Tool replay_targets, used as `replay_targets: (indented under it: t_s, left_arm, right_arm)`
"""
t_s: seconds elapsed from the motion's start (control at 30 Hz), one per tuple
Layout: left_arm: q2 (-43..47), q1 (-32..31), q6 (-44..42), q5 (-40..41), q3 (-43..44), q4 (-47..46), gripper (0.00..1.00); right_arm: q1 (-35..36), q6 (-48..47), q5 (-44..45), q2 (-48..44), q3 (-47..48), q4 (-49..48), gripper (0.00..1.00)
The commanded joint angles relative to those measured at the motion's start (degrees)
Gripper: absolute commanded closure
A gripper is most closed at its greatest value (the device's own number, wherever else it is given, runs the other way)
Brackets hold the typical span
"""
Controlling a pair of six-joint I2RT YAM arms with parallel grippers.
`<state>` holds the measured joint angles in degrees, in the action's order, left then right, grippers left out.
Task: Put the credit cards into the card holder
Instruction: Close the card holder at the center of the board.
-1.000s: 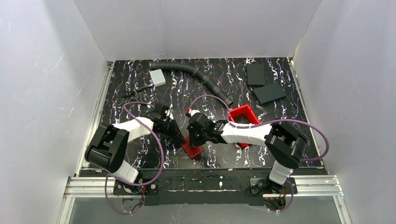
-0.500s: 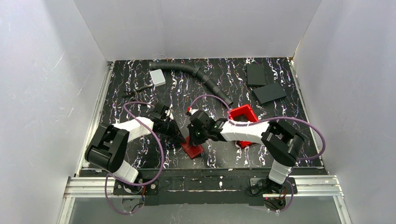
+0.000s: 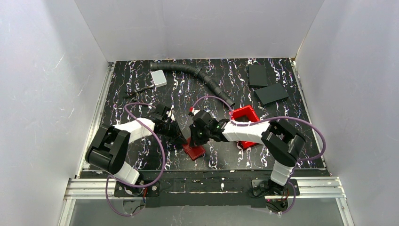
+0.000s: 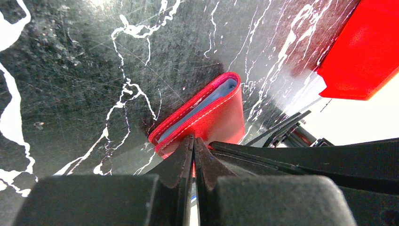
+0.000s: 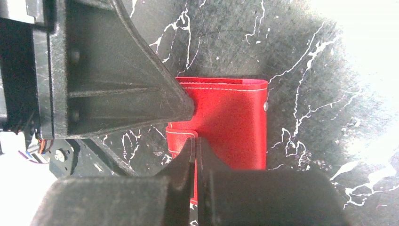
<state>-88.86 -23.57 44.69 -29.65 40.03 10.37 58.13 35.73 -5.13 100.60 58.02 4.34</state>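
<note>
Wallet (image 3: 194, 151) is lying folded on the black marbled worktop (image 3: 179, 94), white walls (image 3: 197, 28) around. I'm seeing my left hand (image 3: 184, 140) pressed together at its edge and my right hand (image 3: 193, 140) pinching its flap. Only the left wrist view is showing pale cards (image 4: 207, 101) inside.

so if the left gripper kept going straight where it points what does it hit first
The card holder: the left gripper has its shut tips right at its edge, apparently pinching it.

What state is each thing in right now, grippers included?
Wallet: folded, lying on table, slightly agape.
Cards: tucked inside the wallet, pale edge showing.
Left gripper: shut, tips at wallet's edge.
Right gripper: shut, tips at wallet's flap.
Red bin: upright, open top.
</note>
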Motion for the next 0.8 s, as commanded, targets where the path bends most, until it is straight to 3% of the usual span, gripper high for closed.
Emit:
replay_targets:
  t_s: [0.0,0.77]
  left_arm:
    - [-0.9,0.1,-1.7,2.5,-1.0,3.0,0.98]
    - [-1.5,0.1,-1.8,2.6,-0.5,3.1,0.99]
  right_arm:
    - [-0.2,0.3,1.0,-0.7,-2.0,4.9,0.99]
    - [0.4,2.4,-5.6,-2.8,-2.1,1.8,0.99]
